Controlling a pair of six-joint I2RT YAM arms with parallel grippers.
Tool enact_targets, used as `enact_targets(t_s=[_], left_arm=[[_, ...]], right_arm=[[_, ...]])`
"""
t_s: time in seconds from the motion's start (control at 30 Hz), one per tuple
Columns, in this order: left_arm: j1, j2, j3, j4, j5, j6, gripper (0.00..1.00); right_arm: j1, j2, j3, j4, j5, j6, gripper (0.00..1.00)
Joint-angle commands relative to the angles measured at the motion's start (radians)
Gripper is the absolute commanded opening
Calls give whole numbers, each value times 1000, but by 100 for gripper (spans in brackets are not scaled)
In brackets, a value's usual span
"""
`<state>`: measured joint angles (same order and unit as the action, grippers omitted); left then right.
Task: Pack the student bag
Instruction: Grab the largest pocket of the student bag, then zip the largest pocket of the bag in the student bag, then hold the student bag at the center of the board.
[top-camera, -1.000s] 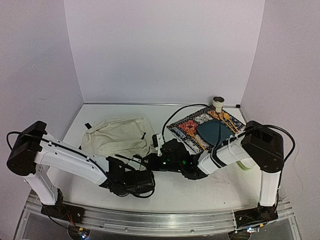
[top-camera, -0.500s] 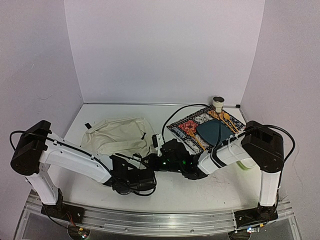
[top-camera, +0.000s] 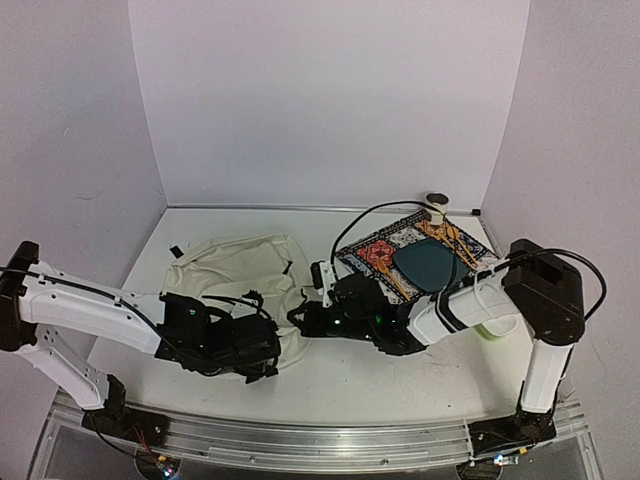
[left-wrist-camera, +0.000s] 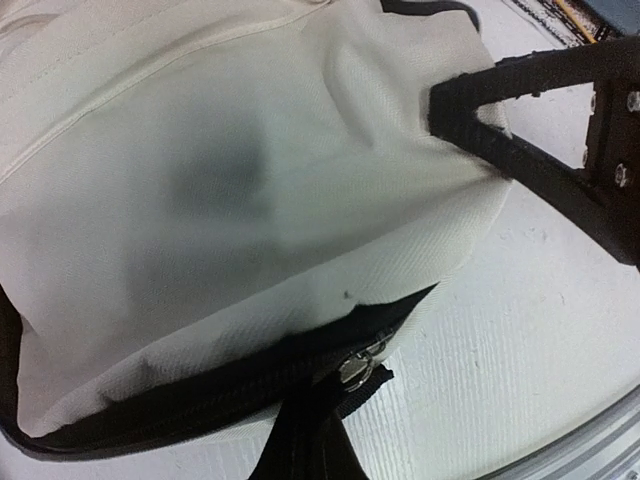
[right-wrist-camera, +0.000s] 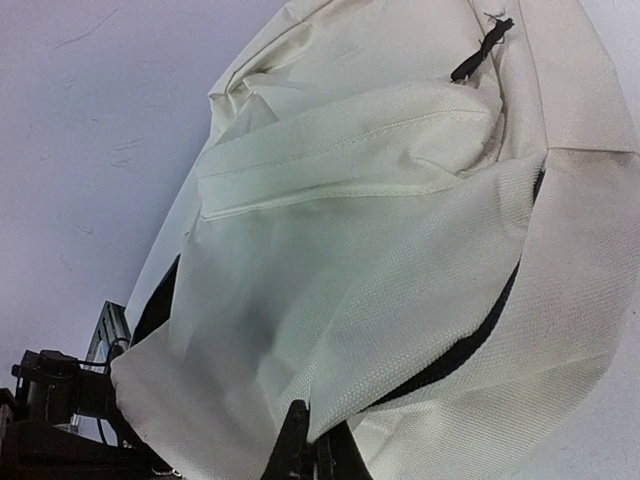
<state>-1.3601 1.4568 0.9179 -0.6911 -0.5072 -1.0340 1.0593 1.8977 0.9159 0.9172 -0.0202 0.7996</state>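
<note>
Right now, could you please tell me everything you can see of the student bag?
The student bag is a soft cream woven-fabric backpack lying slack on the white table, left of the patterned mat. It has a stitched front pocket and a black zipper with a metal pull along its near edge. The left fingers pinch it at the pull; the right fingers pinch its fabric.

Left-centre of surface (top-camera: 400, 385) occupied by student bag (top-camera: 235, 278); left end effector (top-camera: 262, 352) and right end effector (top-camera: 300, 318), both clamped on its near-right edge, bar the near middle together with their low arms. Right rear obstructed by patterned mat (top-camera: 375, 255). Open passage: strip behind bag along rear wall, and near strip in front of the arms
</note>
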Motion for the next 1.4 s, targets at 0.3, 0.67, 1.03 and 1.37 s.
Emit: enact_targets(t_s=[0.3, 0.67, 1.03, 1.37], left_arm=[[9, -119, -146, -107, 70, -58, 0], [63, -249, -194, -44, 75, -30, 0], [69, -121, -60, 221, 162, 198, 0], [141, -153, -100, 347, 277, 264, 0]], right_arm=[[-232, -156, -61, -217, 126, -129, 0], [-273, -181, -26, -293, -10, -177, 11], [-152, -377, -152, -246, -175, -462, 61], [-48, -390, -243, -153, -260, -1053, 77]])
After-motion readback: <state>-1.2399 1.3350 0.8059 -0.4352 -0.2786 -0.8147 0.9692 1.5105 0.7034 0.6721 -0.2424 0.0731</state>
